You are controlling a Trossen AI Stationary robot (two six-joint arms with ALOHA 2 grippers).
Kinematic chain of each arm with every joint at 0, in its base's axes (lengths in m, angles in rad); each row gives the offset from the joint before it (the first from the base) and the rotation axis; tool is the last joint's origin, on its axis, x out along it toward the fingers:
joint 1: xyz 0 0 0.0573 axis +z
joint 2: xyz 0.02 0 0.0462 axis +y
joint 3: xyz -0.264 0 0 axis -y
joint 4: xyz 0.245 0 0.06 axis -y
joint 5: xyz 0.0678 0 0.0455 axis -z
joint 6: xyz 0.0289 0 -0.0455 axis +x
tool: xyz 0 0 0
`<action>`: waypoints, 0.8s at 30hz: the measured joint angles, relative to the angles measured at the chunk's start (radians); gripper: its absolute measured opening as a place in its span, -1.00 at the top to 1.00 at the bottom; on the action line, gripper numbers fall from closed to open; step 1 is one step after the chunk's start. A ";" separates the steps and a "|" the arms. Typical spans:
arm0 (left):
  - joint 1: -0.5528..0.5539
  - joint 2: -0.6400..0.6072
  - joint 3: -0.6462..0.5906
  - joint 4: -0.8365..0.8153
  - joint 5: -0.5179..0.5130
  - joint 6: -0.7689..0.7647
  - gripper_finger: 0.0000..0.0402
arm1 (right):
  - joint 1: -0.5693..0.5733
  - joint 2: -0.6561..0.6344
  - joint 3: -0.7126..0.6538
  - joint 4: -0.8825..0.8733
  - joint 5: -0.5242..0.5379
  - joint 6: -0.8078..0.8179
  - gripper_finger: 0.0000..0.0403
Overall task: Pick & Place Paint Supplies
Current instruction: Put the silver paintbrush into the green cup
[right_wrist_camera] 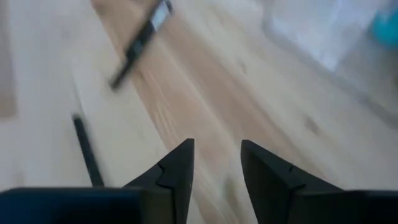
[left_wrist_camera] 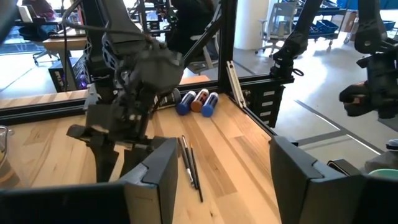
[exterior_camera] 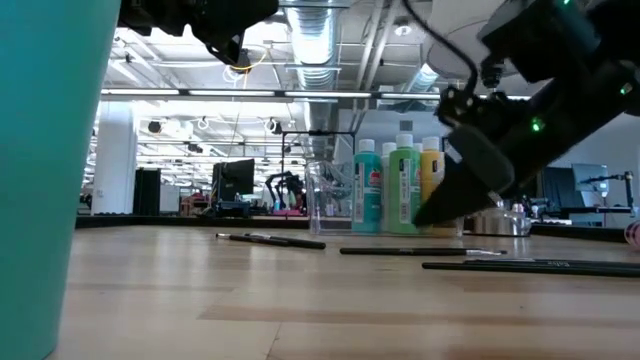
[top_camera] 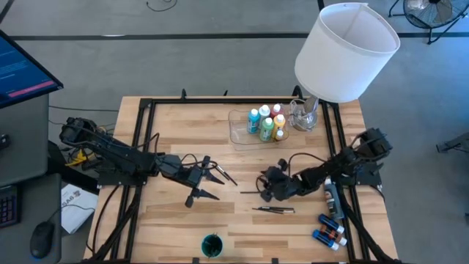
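My right gripper (top_camera: 265,188) (right_wrist_camera: 217,155) slants down close over the table's middle, narrowly open, with nothing between its fingers. A thin dark brush (top_camera: 249,192) (right_wrist_camera: 87,152) lies on the wood just beside it, and another brush (right_wrist_camera: 140,40) lies farther off. Three brushes (top_camera: 275,210) (left_wrist_camera: 189,165) lie side by side nearer the front edge. My left gripper (top_camera: 209,182) (left_wrist_camera: 224,168) hangs partly open above the table, left of centre, over one more brush (top_camera: 223,174). Several white-capped paint bottles (top_camera: 265,123) (exterior_camera: 400,190) stand upright in the clear tray (top_camera: 238,133).
Several small bottles (top_camera: 330,230) (left_wrist_camera: 196,101) lie on their sides at the near right corner. A teal cup (top_camera: 212,246) stands at the front edge. A glass jar (top_camera: 304,114) and the big white lampshade (top_camera: 344,51) are at the far right. Bare wood lies at the near left.
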 joint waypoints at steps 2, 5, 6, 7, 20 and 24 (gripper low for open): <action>0.000 0.000 0.000 -0.002 0.000 -0.004 0.24 | 0.025 0.000 0.000 0.075 0.053 -0.065 0.39; 0.000 0.000 0.000 -0.003 0.000 -0.006 0.24 | 0.067 -0.001 0.000 0.203 0.073 -0.200 0.42; 0.000 0.000 0.000 -0.003 0.000 -0.007 0.24 | 0.080 -0.001 -0.001 0.248 0.068 -0.244 0.43; 0.000 0.000 0.000 -0.003 0.000 -0.007 0.24 | 0.092 -0.002 -0.008 0.304 0.061 -0.281 0.44; 0.000 0.000 0.000 -0.005 0.000 -0.023 0.24 | 0.109 -0.004 -0.396 1.221 -0.152 -0.463 0.79; 0.000 0.000 0.000 -0.005 0.000 -0.022 0.24 | 0.110 -0.004 -0.421 1.261 -0.166 -0.466 0.89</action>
